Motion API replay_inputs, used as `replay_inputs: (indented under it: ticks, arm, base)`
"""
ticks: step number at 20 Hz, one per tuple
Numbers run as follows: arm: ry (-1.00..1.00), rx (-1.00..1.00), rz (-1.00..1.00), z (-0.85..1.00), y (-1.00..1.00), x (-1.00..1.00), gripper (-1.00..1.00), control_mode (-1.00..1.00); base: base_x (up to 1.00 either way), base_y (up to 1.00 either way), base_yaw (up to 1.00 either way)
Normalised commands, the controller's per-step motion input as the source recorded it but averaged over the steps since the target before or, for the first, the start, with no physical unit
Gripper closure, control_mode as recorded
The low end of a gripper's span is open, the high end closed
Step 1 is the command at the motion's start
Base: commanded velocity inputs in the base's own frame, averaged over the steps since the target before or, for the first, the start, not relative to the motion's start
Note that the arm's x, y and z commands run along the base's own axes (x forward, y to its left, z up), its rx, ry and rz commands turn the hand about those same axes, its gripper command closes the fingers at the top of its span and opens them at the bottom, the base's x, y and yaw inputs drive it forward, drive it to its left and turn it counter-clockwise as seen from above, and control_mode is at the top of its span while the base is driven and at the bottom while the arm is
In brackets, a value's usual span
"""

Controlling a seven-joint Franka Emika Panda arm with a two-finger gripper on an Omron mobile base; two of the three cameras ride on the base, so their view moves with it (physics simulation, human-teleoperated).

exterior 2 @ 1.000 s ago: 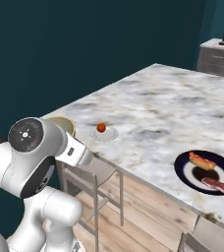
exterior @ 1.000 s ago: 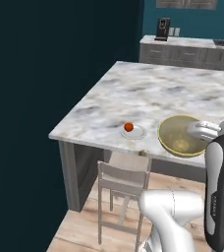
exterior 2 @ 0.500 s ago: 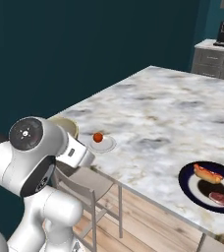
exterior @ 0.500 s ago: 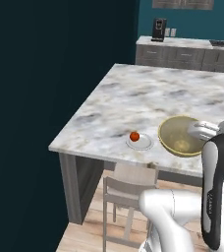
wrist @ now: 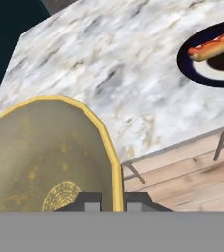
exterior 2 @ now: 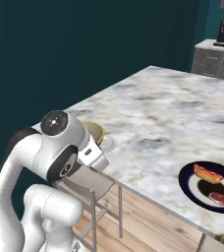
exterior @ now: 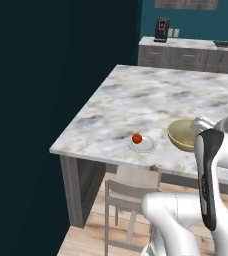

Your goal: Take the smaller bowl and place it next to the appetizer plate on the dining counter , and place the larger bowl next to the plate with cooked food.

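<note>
My gripper [wrist: 113, 201] is shut on the rim of the smaller bowl [wrist: 45, 152], a tan-yellow bowl with a glossy olive-gold inside. From the left base camera the bowl [exterior: 183, 135] hangs at the near edge of the dining counter [exterior: 136, 100], with the gripper [exterior: 202, 125] at its right side. To its left sits the appetizer plate [exterior: 145, 146], white, with a red ball on it. The right base camera has the bowl [exterior 2: 95, 130] beside that plate [exterior 2: 110, 143]. The dark plate with cooked food [exterior 2: 188, 173] lies farther right, near the counter's edge [wrist: 182, 54]. The larger bowl is out of view.
A pale chair [exterior: 131, 190] stands under the counter's near edge, below the white plate [exterior 2: 89, 187]. A back kitchen counter carries a black coffee machine [exterior: 161, 30]. A dark wall closes the left side. Wooden floor [wrist: 192, 177] lies below the counter edge.
The whole scene has shifted in both base views, so the base has driven closer to the counter. The bowl stays in my shut gripper, and the arm has moved it to the right in the right base view.
</note>
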Motion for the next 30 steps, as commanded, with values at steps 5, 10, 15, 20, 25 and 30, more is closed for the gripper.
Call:
replay_inputs:
  ticks: [5,10,15,20,25,30]
  arm:
    - [-0.02,0.18,-0.21,-0.66,-0.14,0.76,1.0,-1.0]
    - [0.1,0.09,-0.01,-0.43,-0.58,0.01,1.0,-1.0]
    - [0.03,0.0,0.0,-0.49,-0.18,0.55,1.0,-1.0]
    - [0.1,0.0,0.0,-0.5,-0.23,1.0,1.0,-1.0]
    - [0.11,0.0,0.0,-0.39,-0.41,0.93,1.0,-1.0]
    - [0.04,0.01,0.0,-0.24,-0.17,0.76,1.0,-1.0]
  base:
    - [0.0,0.0,0.0]
    - [0.0,0.0,0.0]
    - [0.0,0.0,0.0]
    - [0.0,0.0,0.0]
    - [0.0,0.0,0.0]
    - [0.0,0.0,0.0]
